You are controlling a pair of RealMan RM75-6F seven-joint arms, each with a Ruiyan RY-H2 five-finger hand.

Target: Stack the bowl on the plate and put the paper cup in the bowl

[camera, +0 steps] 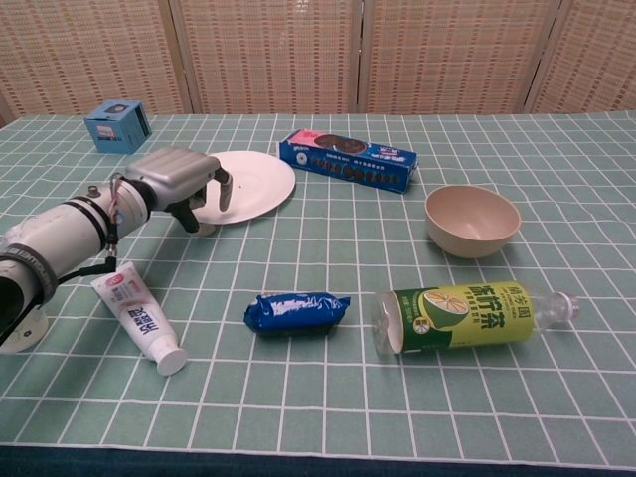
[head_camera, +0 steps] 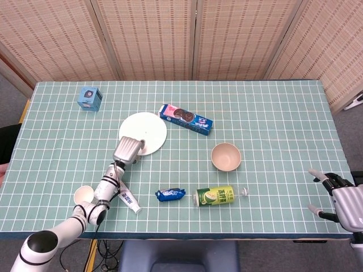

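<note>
The white plate [head_camera: 144, 131] [camera: 248, 182] lies left of centre. The beige bowl [head_camera: 226, 156] [camera: 472, 221] stands upright and empty to its right. The paper cup [head_camera: 83, 195] [camera: 18, 333] stands near the front left edge, partly behind my left forearm in the chest view. My left hand [head_camera: 127, 150] [camera: 181, 185] rests at the plate's near left rim, fingers bent downward over the rim with the thumb apart, holding nothing. My right hand [head_camera: 342, 200] is off the front right corner with fingers spread and empty, seen only in the head view.
A toothpaste tube [head_camera: 128, 199] [camera: 138, 317] lies beside my left forearm. A blue packet [head_camera: 171, 194] [camera: 295, 311] and a green bottle [head_camera: 218, 196] [camera: 465, 314] lie in front of the bowl. A cookie box [head_camera: 185, 118] [camera: 346, 160] sits to the right of the plate, a blue cube [head_camera: 89, 97] [camera: 115, 125] at the far left.
</note>
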